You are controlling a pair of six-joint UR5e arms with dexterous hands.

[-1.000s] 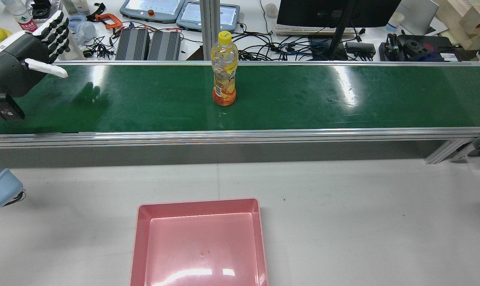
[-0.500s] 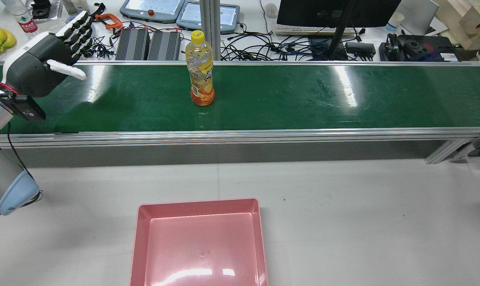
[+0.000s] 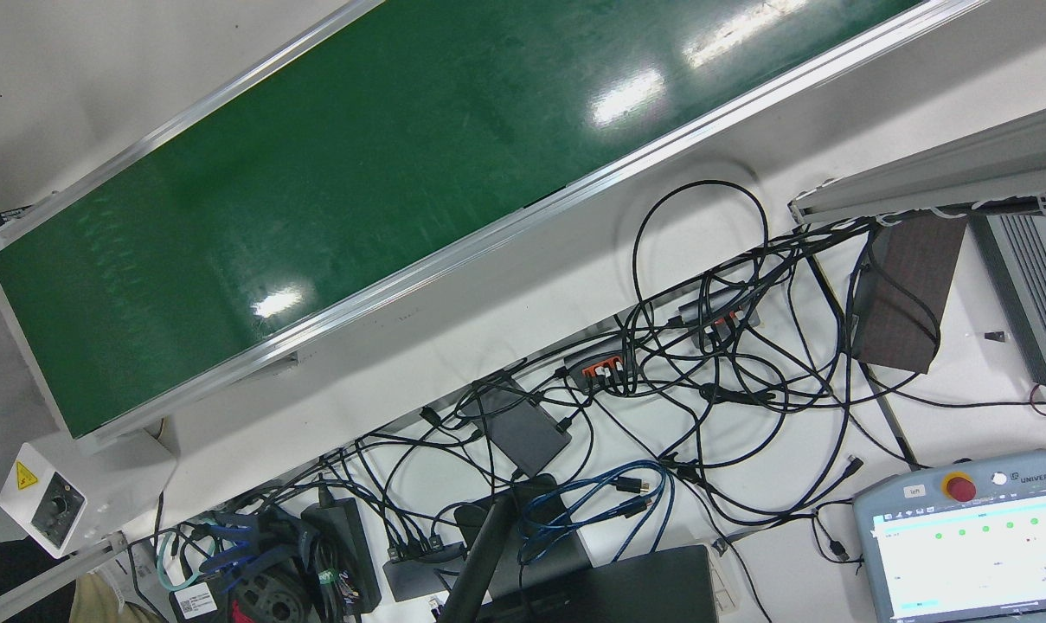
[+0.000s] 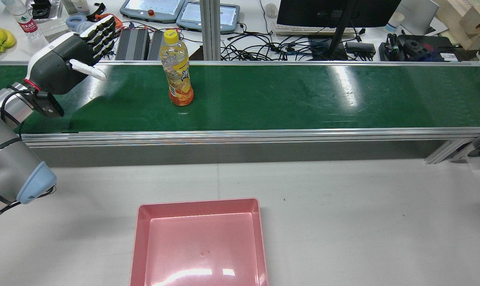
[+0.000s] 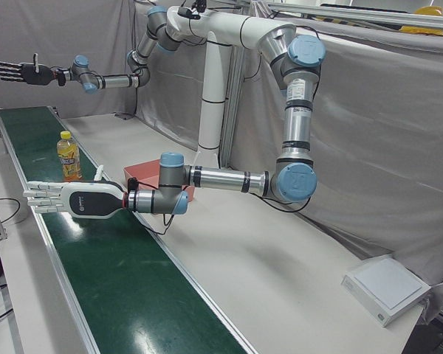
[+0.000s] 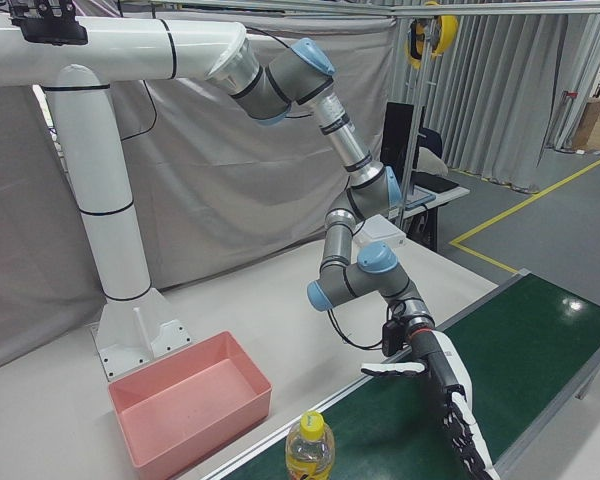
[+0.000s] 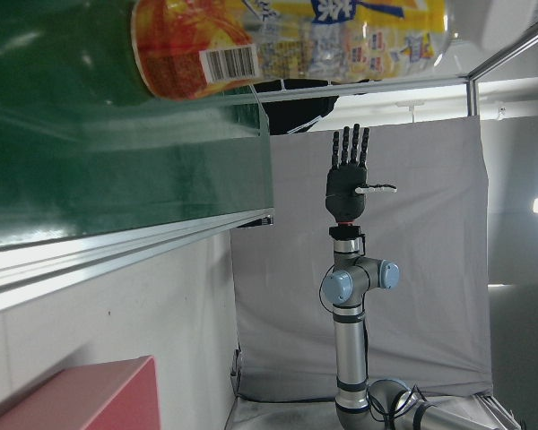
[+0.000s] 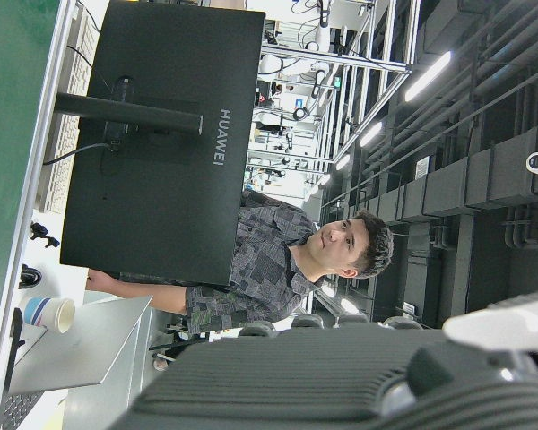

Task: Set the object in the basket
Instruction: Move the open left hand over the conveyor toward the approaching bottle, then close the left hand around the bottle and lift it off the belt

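The green conveyor belt (image 4: 263,95) runs the full width of the rear view between two aluminium rails (image 4: 240,135), and most of its surface lies bare to the right of the bottle. In front of the near rail the white tabletop (image 4: 343,218) is open, with the pink basket (image 4: 200,206) sitting at its near edge, its inside holding nothing.

The bottle (image 4: 178,71), yellow-capped with orange drink, stands upright on the belt, toward the far rail and left of the belt's middle. The left hand (image 4: 71,61) hovers over the belt's left end, fingers straight and spread, thumb sticking out toward the bottle, grasping nothing. A clear gap of belt separates it from the bottle, which stands to its right in the rear view.

In the left-front view the right hand (image 5: 18,71) is raised high above the far end of the belt, fingers spread and released, well apart from the bottle (image 5: 69,155).
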